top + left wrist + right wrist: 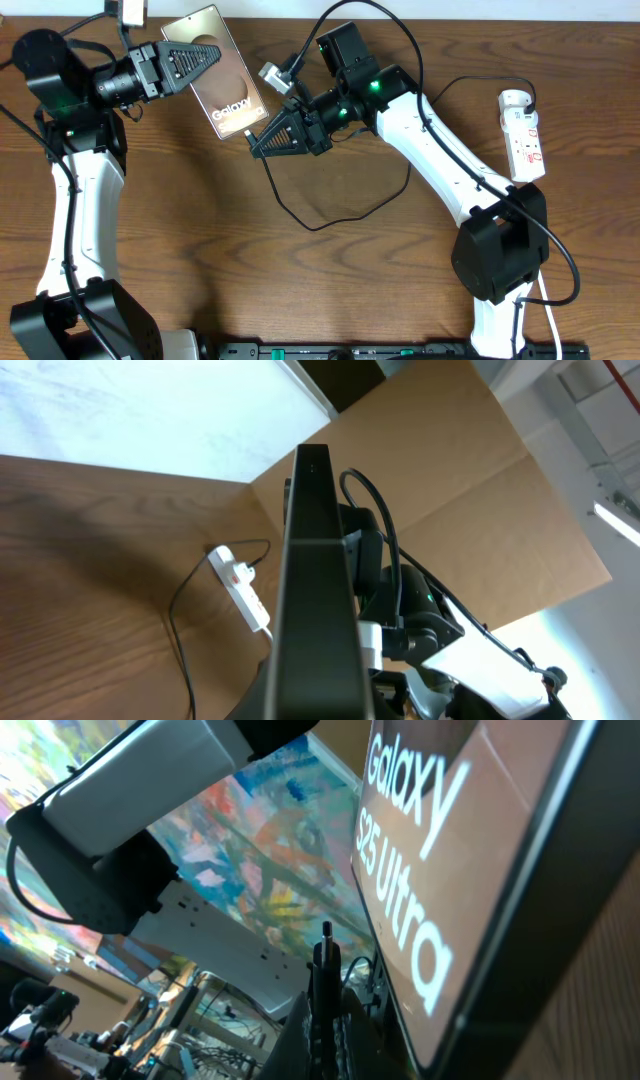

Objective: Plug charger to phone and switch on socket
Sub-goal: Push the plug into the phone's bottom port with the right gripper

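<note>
Wood table [300, 300]: left gripper [208, 53] clamps one phone [232, 97], right gripper [253, 147] pinches one charger [312, 228].

- Overhead: bright, even, diffuse light from above. Table [330, 300] grain is sharp across the frame and lines stay straight at the borders.
- Shadows soft, faint, tight against right arm [440, 160].
- Phone [222, 80] screen carries a pale sheen; lettering readable.
- Socket [524, 135] near clipped white; red marks legible.
- Left wrist: top-left washed out to white. Lamp [612, 520] at right edge glares. Phone edge near lens is dark and soft; wood beyond it is in focus.
- Right wrist: lettering huge, soft-edged, glowing. Charger [325, 960] tip is shiny metal. Colourful background smeared, out of focus; bottom-left dim and murky.
</note>
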